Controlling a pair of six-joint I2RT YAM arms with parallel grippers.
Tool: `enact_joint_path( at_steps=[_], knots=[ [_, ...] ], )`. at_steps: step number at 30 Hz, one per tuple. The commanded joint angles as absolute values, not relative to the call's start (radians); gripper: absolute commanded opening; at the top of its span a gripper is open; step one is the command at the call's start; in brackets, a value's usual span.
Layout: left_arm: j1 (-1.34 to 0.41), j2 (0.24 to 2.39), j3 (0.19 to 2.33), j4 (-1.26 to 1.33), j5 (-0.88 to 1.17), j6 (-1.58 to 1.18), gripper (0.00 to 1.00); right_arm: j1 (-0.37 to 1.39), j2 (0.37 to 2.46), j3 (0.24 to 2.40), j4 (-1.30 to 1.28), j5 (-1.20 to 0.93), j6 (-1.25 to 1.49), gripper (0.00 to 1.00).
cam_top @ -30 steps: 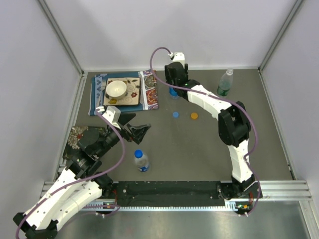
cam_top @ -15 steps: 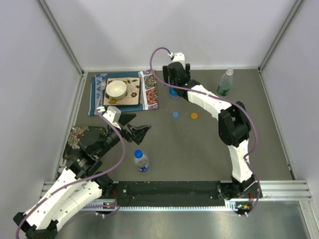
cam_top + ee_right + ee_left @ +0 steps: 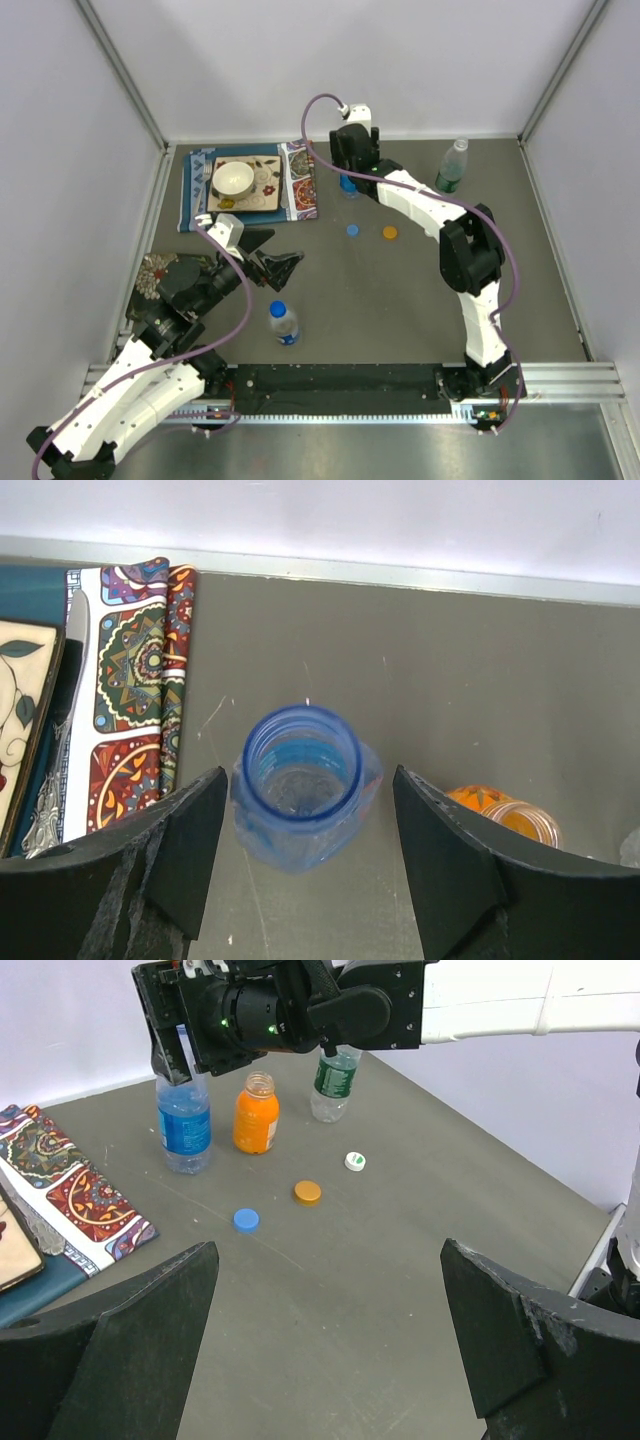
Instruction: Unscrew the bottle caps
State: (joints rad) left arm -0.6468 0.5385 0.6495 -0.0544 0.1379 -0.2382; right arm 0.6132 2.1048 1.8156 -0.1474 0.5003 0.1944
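Note:
My right gripper [image 3: 308, 785] hangs open over a clear bottle with a blue label [image 3: 302, 770], one finger on each side of its bare, capless neck with a gap on both sides. The same bottle [image 3: 184, 1125] stands beside a short orange bottle [image 3: 256, 1113], also capless, and a greenish bottle [image 3: 333, 1075]. Loose on the table lie a blue cap [image 3: 245, 1220], an orange cap [image 3: 307, 1192] and a white cap [image 3: 354, 1161]. Another blue-label bottle [image 3: 284, 322] stands near the front with its blue cap on. My left gripper [image 3: 275, 258] is wide open and empty, above the table.
A patterned placemat [image 3: 300, 185] with a plate and a white bowl [image 3: 233, 178] lies at the far left. A dark patterned item [image 3: 160, 272] sits at the left edge under my left arm. White walls close in the table on three sides.
My right gripper has opened very slightly over the far bottle. The left arm has not moved.

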Motion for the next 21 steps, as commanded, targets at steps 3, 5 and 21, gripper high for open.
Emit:
enact_joint_path(
  at_steps=[3,5,21],
  knots=[
    [-0.646,0.526,0.647,-0.009,0.146,-0.25,0.98,0.624,2.04,1.835,-0.135,0.486,0.198,0.65],
    [-0.646,0.529,0.647,-0.009,0.146,-0.25,0.98,0.624,2.037,1.835,-0.133,0.486,0.198,0.66],
    [-0.646,0.525,0.647,-0.012,0.15,-0.253,0.98,0.629,1.999,1.842,-0.147,0.482,0.203,0.84]
  ],
)
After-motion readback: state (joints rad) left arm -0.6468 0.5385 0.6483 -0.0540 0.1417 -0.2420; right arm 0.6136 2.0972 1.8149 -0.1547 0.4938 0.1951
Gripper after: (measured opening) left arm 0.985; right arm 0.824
